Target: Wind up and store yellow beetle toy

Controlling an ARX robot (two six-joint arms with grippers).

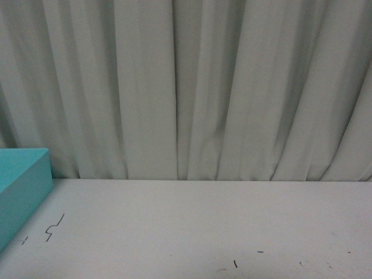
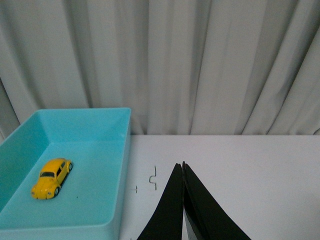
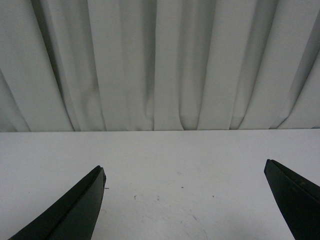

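A pleated grey curtain [image 1: 186,87] backs the white surface [image 1: 203,226] before me. On its left side sits my turquoise bin [image 2: 117,165], the yellow beetle toy [image 2: 51,178] lying inside on the floor. My left claw [image 2: 182,167] is pinched closed and empty; my right claw [image 3: 185,172] gapes wide, empty.

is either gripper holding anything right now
No. The left gripper is shut on nothing, the right gripper is open and empty; the yellow beetle toy sits in the teal bin.
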